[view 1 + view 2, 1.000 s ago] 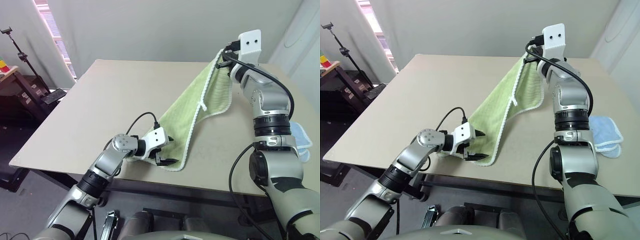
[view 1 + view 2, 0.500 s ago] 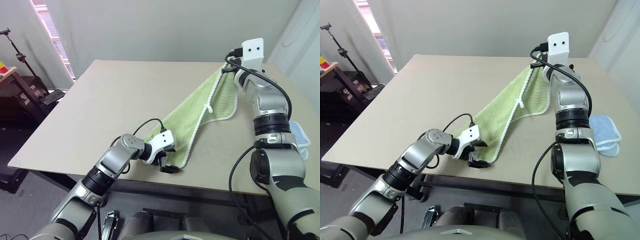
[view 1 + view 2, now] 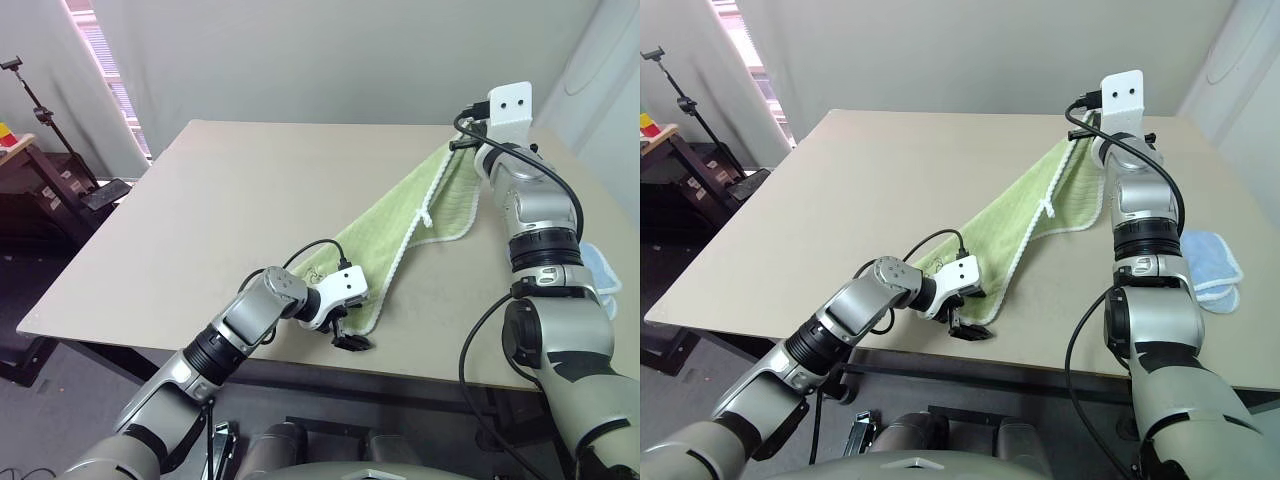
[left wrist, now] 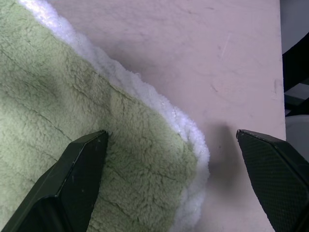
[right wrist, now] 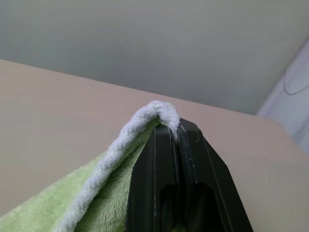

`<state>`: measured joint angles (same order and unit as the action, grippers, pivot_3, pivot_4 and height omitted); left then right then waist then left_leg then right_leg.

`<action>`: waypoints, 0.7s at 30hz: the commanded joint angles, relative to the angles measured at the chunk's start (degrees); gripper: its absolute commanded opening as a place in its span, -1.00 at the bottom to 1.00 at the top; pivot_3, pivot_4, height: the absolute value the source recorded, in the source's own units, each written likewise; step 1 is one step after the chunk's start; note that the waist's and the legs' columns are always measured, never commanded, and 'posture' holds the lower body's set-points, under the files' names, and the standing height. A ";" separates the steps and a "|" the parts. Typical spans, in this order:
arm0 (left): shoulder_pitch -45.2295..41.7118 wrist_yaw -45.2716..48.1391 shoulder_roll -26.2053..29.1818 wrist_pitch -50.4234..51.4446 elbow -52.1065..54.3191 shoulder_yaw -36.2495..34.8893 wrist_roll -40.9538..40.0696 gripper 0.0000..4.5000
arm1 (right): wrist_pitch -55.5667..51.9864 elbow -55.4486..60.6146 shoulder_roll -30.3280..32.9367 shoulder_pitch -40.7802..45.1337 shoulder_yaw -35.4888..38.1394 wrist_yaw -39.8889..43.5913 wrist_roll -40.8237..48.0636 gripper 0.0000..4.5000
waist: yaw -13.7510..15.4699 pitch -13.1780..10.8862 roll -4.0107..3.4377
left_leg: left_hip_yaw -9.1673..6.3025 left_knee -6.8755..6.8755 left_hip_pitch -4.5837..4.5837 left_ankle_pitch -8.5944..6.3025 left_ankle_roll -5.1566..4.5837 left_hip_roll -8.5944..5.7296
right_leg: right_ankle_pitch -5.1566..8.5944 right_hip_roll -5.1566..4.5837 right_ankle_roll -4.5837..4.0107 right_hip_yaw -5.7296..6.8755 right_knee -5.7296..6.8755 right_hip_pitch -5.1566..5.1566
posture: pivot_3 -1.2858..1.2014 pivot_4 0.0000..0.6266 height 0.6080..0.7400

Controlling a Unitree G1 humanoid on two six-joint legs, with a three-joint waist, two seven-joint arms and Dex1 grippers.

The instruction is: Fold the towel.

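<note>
Towel (image 3: 400, 225) stretched diagonally: far corner lifted off the worktop (image 3: 200, 200), clamped in the right pincer (image 5: 177, 133), near corner lying flat between the fingers of the left pincer (image 4: 169, 159), which stand wide apart, straddling it. Small blue cloth (image 3: 1210, 262) beside the right arm.

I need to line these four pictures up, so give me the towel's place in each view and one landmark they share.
Left eye view: the towel runs diagonally from the raised right gripper down to the left gripper.
Right eye view: same diagonal band.
Left wrist view: its near corner lies between the open fingers.
Right wrist view: its edge is pinched in the shut fingers.
Shared landmark: the white stitched edging.
</note>
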<state>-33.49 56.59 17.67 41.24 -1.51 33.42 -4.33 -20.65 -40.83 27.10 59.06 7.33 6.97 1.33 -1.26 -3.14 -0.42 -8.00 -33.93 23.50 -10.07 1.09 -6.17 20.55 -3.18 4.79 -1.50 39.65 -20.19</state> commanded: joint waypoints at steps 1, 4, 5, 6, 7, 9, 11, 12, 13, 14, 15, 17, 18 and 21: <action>-0.33 0.79 0.69 2.59 -0.40 0.51 -0.30 0.59 | 1.46 2.23 1.13 1.98 1.04 -0.71 -0.12 -1.00 | 0.01 0.00 0.00 | 0.00 0.00 0.00 0.00 0.00 0.00 | 0.00 0.00 0.00 0.00 0.00 0.00 | 0.03 -1.00 1.00; 0.36 1.81 0.71 5.74 0.65 0.71 -1.81 0.08 | 0.94 2.95 0.91 1.84 1.11 -0.60 0.16 -1.00 | -0.06 0.00 0.00 | 0.00 0.03 0.00 0.00 0.00 0.00 | 0.00 0.00 0.00 0.00 0.00 0.00 | 0.03 -1.00 1.00; 0.62 1.92 0.62 6.65 0.88 0.50 -2.33 -0.07 | 0.88 3.21 0.93 1.74 1.02 -0.54 0.11 -1.00 | -0.07 0.00 0.00 | 0.00 0.04 0.00 0.00 0.00 0.00 | 0.00 0.00 0.00 0.00 0.00 0.00 | 0.03 -1.00 1.00; 0.78 1.99 0.55 7.36 0.95 0.26 -2.82 -0.22 | 0.87 3.54 1.03 1.50 0.84 -0.42 -0.05 -1.00 | -0.06 0.00 0.00 | 0.00 0.05 0.00 0.00 0.00 0.00 | 0.00 0.00 0.00 0.00 0.00 -0.01 | 0.03 -1.00 1.00; 0.81 1.94 0.53 7.62 0.90 0.07 -3.07 -0.42 | 0.84 3.82 1.13 1.25 0.77 -0.33 -0.13 -1.00 | -0.05 0.00 0.00 | 0.00 0.05 0.00 0.00 0.00 0.00 | 0.00 0.00 0.00 0.00 0.00 -0.01 | 0.03 -1.00 1.00; 0.76 1.52 0.66 7.66 0.86 -0.32 -3.29 -0.69 | 0.57 4.18 1.31 0.85 0.90 -0.35 -0.13 -1.00 | -0.03 0.00 0.00 | 0.00 0.05 0.00 0.00 0.00 0.00 | 0.00 0.00 0.00 0.00 0.00 -0.01 | 0.03 -1.00 1.00; 0.89 0.98 0.63 7.59 0.97 -0.70 -3.51 -0.99 | 0.56 4.19 1.48 0.63 1.03 -0.39 -0.10 -1.00 | 0.00 0.00 0.00 | 0.00 0.04 0.00 0.00 0.00 0.00 | 0.00 0.00 0.00 0.00 0.00 -0.01 | 0.03 -1.00 1.00; 1.07 0.70 0.48 7.56 0.95 -1.18 -3.79 -0.99 | 0.60 4.09 1.54 0.50 1.06 -0.50 -0.14 -1.00 | 0.01 0.00 0.00 | 0.00 0.04 0.00 0.00 0.00 0.00 | 0.00 0.00 0.00 0.00 0.00 0.00 | 0.03 -1.00 1.00; 1.11 0.33 0.30 7.66 0.65 -2.30 -4.32 -0.99 | 0.67 3.99 1.56 0.33 1.12 -0.62 -0.13 -1.00 | 0.01 0.00 0.00 | 0.00 0.03 0.00 0.00 0.00 0.00 | 0.00 0.00 0.00 0.00 0.00 0.00 | 0.03 -1.00 1.00; 1.11 0.01 0.18 7.63 0.39 -3.44 -4.86 -0.99 | 0.73 3.92 1.59 0.16 1.16 -0.72 -0.13 -1.00 | -0.02 0.00 0.00 | 0.00 0.04 0.00 0.00 0.00 0.00 | 0.00 0.00 0.00 0.00 0.00 0.00 | 0.03 -1.00 1.00; 1.20 -0.27 0.24 6.47 0.61 -5.58 -5.73 -0.99 | 0.85 3.83 1.73 -0.14 1.11 -0.81 -0.26 -1.00 | -0.06 0.00 0.00 | 0.00 0.04 0.00 0.00 0.00 0.00 | 0.00 0.00 0.00 0.00 0.00 -0.01 | 0.03 -1.00 1.00; 1.99 0.61 1.21 2.14 2.88 -11.24 -8.72 -0.99 | 0.99 3.72 2.16 -0.87 1.14 -1.04 -0.52 -1.00 | -0.13 0.00 0.00 | 0.00 0.05 0.00 0.00 0.00 0.00 | 0.00 0.00 0.00 0.00 0.00 -0.02 | 0.03 -1.00 1.00; 2.22 0.96 2.50 1.54 4.22 -13.77 -9.87 -0.99 | 0.85 3.76 2.33 -1.24 1.32 -1.05 -0.40 -1.00 | -0.18 -0.01 0.02 | 0.00 0.05 0.00 0.00 0.00 0.01 | 0.00 0.00 0.00 0.00 0.00 -0.03 | 0.03 -1.00 1.00; 2.17 2.52 7.50 1.60 7.03 -21.80 -14.16 -0.99 | 0.58 4.13 2.91 -2.33 1.75 -1.33 -0.22 -1.00 | -0.64 -0.02 0.03 | 0.00 0.06 0.01 0.01 0.02 0.02 | 0.00 0.00 -0.01 0.01 0.04 -0.07 | 0.03 -1.00 1.00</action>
<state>-30.00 58.27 23.29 43.23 2.63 17.33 -15.69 -20.71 -39.96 28.57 55.92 7.59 6.35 1.25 -1.90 -3.15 -0.39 -8.00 -33.87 23.51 -10.05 1.11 -6.15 20.56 -3.17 4.77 -1.49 39.69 -20.27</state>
